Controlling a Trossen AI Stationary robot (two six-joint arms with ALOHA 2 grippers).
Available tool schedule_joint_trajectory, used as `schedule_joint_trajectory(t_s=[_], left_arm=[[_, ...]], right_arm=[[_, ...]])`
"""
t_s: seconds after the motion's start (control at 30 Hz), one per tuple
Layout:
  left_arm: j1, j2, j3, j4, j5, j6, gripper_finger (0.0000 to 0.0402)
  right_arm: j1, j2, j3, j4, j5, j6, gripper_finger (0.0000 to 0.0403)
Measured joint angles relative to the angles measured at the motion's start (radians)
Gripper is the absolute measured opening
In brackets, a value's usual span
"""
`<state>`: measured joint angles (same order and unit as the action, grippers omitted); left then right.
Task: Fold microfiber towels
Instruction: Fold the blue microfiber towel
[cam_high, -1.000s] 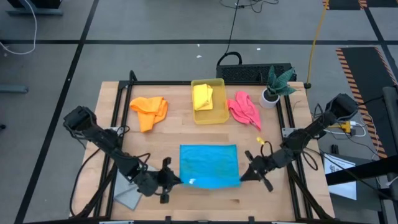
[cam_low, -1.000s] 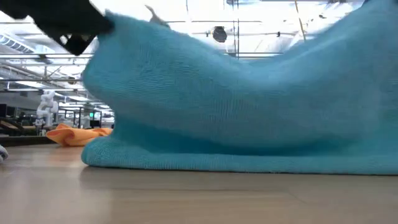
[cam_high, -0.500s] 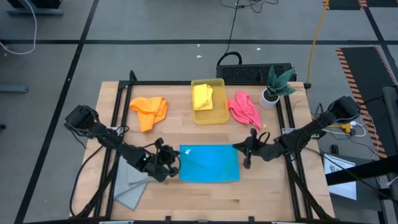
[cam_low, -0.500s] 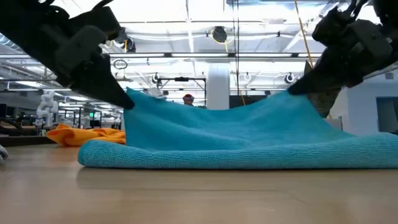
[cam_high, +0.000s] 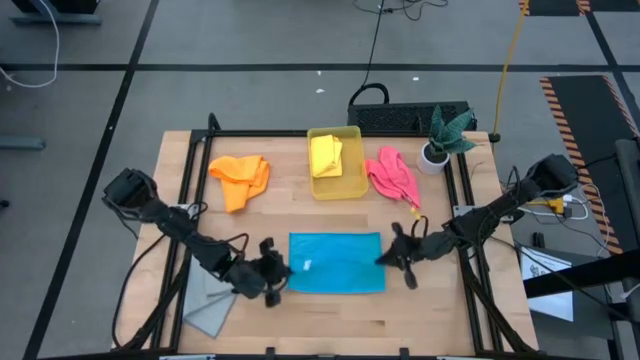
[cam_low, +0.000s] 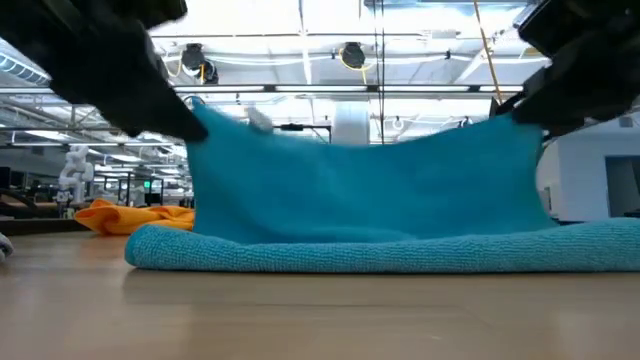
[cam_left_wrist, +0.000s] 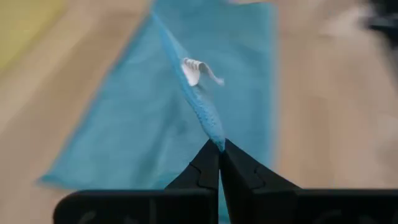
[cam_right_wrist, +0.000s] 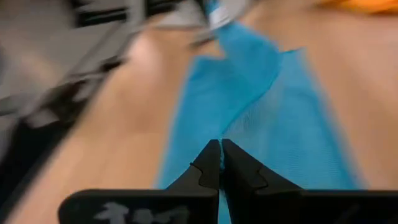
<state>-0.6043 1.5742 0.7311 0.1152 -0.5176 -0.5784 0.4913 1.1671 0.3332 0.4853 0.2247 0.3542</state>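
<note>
The bright blue towel (cam_high: 335, 262) lies at the table's middle near side, its lower layer on the wood (cam_low: 380, 255). Its upper layer (cam_low: 365, 190) is held up between my two grippers. My left gripper (cam_high: 277, 270) is shut on the towel's left end. My right gripper (cam_high: 388, 257) is shut on its right end. A white tag (cam_left_wrist: 196, 68) sits on the held edge. The orange towel (cam_high: 240, 178), the pink towel (cam_high: 392, 175) and the grey towel (cam_high: 208, 308) lie on the table. The yellow towel (cam_high: 326, 155) lies in the bin. My left gripper pinches the lifted edge's left corner (cam_left_wrist: 213, 134) between its two fingertips, coming from the table's left. The edge runs away from the fingers toward my other gripper, dipping a little between them. The layer below rests on the table. My right gripper pinches the lifted edge's right corner (cam_right_wrist: 225, 134) between its two fingertips, coming from the table's right. The held layer hangs as a raised sheet (cam_low: 500, 170) down to the part lying on the table.
A translucent yellow bin (cam_high: 335, 188) stands at the far middle. A potted plant (cam_high: 445, 135) stands at the far right. The orange towel is far left and the pink towel far right. The grey towel lies under my left arm at the near left corner.
Both grippers carried the blue towel's held edge from the near edge toward the far edge and lowered it. They then came back a little toward the near edge and rose. The held layer went from sagging to dipping only a little between them. Both stayed shut.
</note>
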Motion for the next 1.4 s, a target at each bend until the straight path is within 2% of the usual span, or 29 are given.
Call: schedule_joint_trajectory(t_s=[0.1,0.2,0.3,0.37,0.5,0.63,0.87,0.93,1.13,1.4], left_arm=[[-0.035,0.000,0.000,0.130,0.070,0.102,0.0005],[-0.073,0.000,0.000,0.248,0.067,0.199,0.0014],[-0.085,0.000,0.000,0.239,-0.008,0.227,0.0014],[-0.078,0.000,0.000,0.181,-0.082,0.204,0.0007],[-0.026,0.000,0.000,0.001,-0.156,0.059,0.0009],[0.048,0.001,-0.006,-0.139,-0.165,-0.081,0.0010],[0.121,0.009,-0.009,-0.211,-0.185,-0.142,0.0011],[0.116,0.001,-0.009,-0.195,-0.178,-0.128,0.0011],[0.070,-0.074,0.021,-0.142,-0.049,-0.086,0.0008],[0.089,-0.055,0.026,-0.252,-0.060,-0.145,0.0006]], right_arm=[[0.018,0.000,0.000,0.058,-0.152,-0.032,0.0000],[0.043,0.000,0.000,0.159,-0.170,-0.099,0.0000],[0.047,0.000,0.000,0.226,-0.083,-0.141,0.0000],[0.041,0.000,0.000,0.211,0.012,-0.140,0.0000],[0.005,0.000,0.000,0.097,0.221,-0.086,0.0000],[-0.043,0.000,0.000,-0.037,0.324,-0.007,0.0000],[-0.101,0.000,0.000,-0.099,0.326,0.022,0.0000],[-0.105,0.000,0.000,-0.099,0.325,0.021,0.0000],[-0.104,0.000,0.000,-0.090,0.322,0.019,0.0000],[-0.104,0.000,0.000,-0.083,0.323,0.019,0.0000]])
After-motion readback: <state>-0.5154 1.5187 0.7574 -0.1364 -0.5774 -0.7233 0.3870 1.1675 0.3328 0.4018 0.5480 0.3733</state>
